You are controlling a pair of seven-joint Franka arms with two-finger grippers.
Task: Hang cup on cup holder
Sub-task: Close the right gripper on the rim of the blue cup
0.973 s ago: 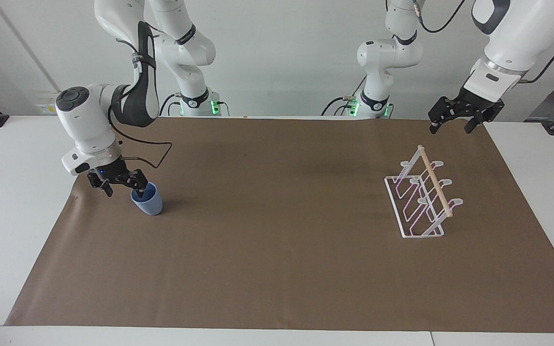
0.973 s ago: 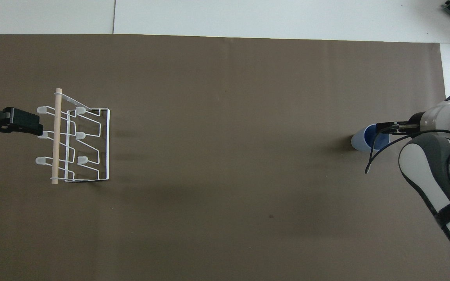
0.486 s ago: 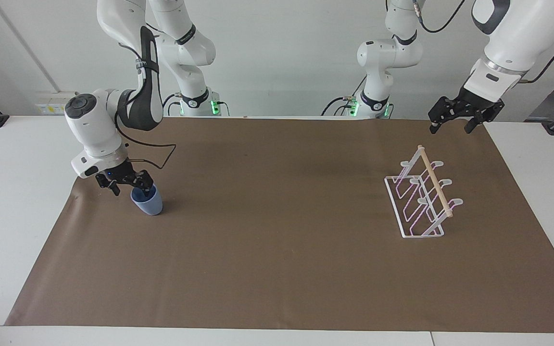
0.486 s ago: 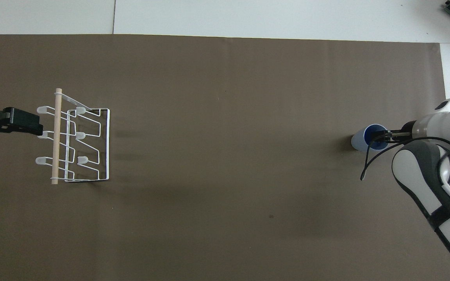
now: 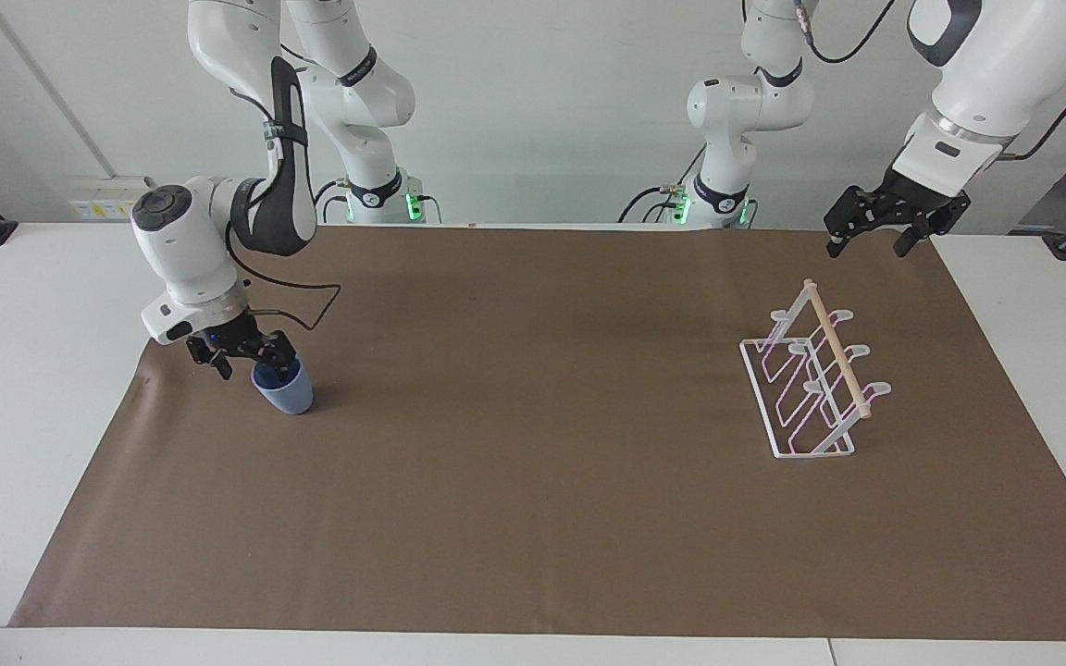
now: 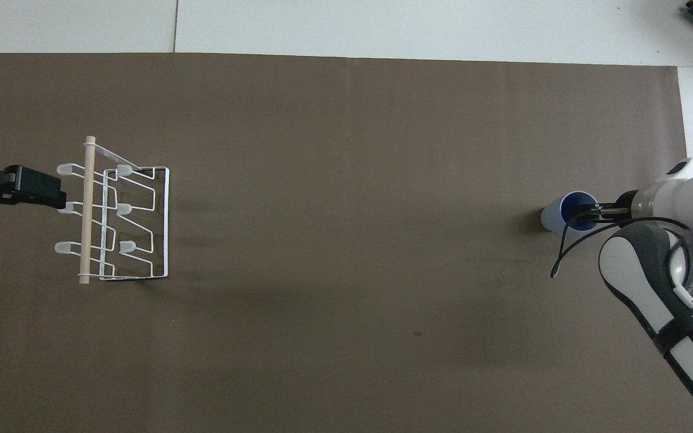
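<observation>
Since a moment ago our right arm swings more upright over the cup (image 5: 284, 389), and the right claw (image 5: 246, 356) shifts in from beside it so that one finger dips into the mouth while the other hangs outside the wall on the side toward the right arm's end of the tabletop (image 5: 24, 416). We read the claw as spread wide, straddling the rim and not yet pinching it. The cup stands on the brown mat (image 5: 533, 518) at the right arm's end, mouth up and leaning a little, well apart from the cup holder (image 5: 811, 384), which stands at the left arm's end. Our left claw (image 5: 873, 231) waits in the air over the mat's edge near the holder, fingers apart and carrying nothing. Now, how will this cup behave? We judge it light, a small plastic tumbler, stiff enough to take a pinch but smooth, so it may slip or tip if we squeeze off-centre. It has no handle that we can see, so the rim is the place to take it: one finger inside, one outside, closing on the wall just below the lip. That grip also leaves the mouth free, which we expect to matter when we turn the cup over onto one of the slanted prongs. With such a light thing, a nudge before closing could knock it over.
</observation>
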